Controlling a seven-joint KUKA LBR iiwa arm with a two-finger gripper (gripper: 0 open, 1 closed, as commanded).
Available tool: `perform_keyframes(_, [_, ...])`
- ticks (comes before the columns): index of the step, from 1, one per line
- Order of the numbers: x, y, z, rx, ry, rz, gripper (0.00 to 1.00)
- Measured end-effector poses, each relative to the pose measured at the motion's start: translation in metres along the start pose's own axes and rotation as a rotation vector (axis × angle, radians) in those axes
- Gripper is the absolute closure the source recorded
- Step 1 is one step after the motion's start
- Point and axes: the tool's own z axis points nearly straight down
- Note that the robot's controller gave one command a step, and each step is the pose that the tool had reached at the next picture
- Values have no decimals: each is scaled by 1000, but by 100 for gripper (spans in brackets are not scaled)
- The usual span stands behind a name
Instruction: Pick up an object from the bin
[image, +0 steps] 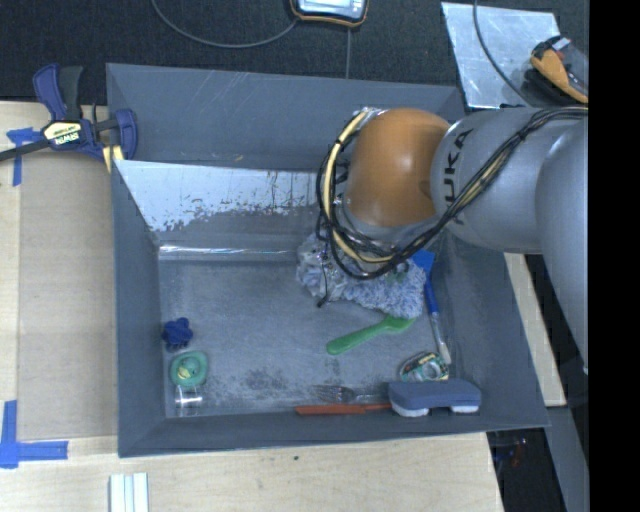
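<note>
Camera view: my arm (500, 190) hangs low over the fuzzy grey-blue cloth (385, 293), right of middle in the bin (135, 300). Whether anything is gripped underneath I cannot tell. I judge this the reach step; next calls for a firm close, then a straight lift.

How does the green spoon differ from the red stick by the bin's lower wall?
The green spoon is thicker, with a widened end; the red stick is thin and even. The spoon lies slanted on open floor; the stick lies level, along the lower wall of the bin. Both are long, narrow and lie flat.
</note>
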Motion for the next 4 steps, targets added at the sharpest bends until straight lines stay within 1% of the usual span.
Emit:
perform_keyframes(1, [2,1,-35,-3,10,1,100])
perform_keyframes(2, [1,1,-80,-2,7,3,100])
perform_keyframes(3, [-1,0,-109,1,-3,7,100])
perform_keyframes(4, [-1,0,-107,0,-1,10,100])
